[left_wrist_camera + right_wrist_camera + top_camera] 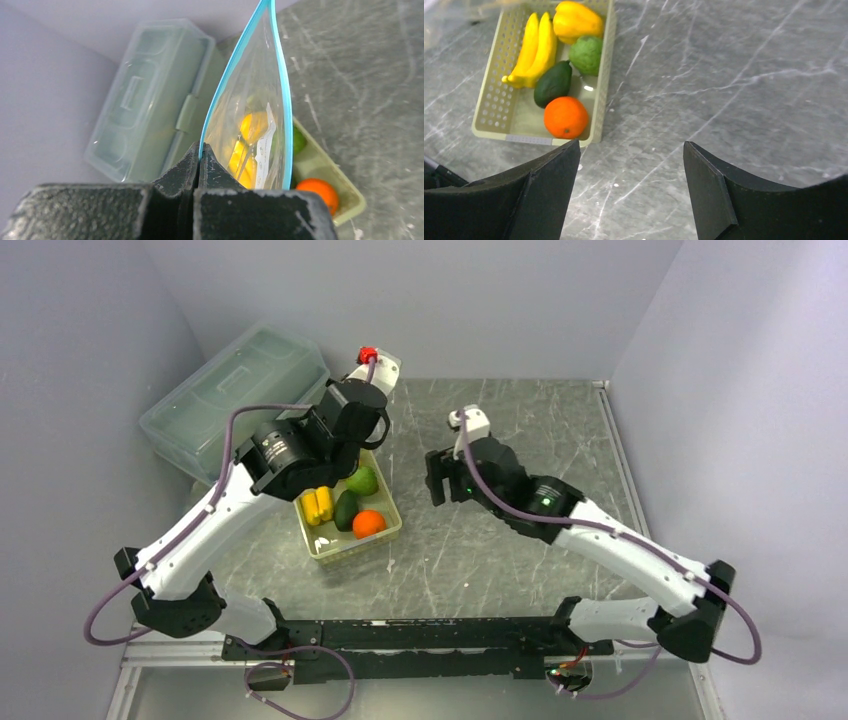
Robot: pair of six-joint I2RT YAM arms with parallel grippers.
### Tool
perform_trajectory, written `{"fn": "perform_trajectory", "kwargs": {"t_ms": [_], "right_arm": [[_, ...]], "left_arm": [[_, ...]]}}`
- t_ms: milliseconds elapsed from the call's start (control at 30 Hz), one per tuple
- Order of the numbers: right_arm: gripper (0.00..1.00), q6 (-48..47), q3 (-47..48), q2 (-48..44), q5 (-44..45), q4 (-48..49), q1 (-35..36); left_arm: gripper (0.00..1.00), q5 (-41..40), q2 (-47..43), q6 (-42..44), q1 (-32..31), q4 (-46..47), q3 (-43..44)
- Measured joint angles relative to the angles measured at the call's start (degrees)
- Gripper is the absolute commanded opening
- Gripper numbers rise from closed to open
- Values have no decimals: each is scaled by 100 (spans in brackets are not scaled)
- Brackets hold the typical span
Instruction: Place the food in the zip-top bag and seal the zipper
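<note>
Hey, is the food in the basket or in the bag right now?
In the basket: the orange, avocado and bananas all lie inside it.

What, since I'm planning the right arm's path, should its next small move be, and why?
Probably swing the right gripper down over the orange, which lies clear in a corner of the basket. Its jaws stand open and empty beside the basket, all the food lies there, and the left gripper is shut on the zip-top bag, holding it up.

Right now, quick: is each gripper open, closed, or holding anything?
Left gripper: closed, holding the zip-top bag by its edge.
Right gripper: open, holding nothing.
</note>
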Motion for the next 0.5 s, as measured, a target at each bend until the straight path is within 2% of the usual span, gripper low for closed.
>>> {"fn": "perform_trajectory", "kwargs": {"t_ms": [200, 500], "right_arm": [[78, 122, 0, 911, -590, 455, -66], [72, 319, 94, 2415, -1207, 949, -199]], "left_arm": [[0, -898, -39, -48, 2, -105, -264], [0, -1165, -378, -752, 90, -730, -798]]}}
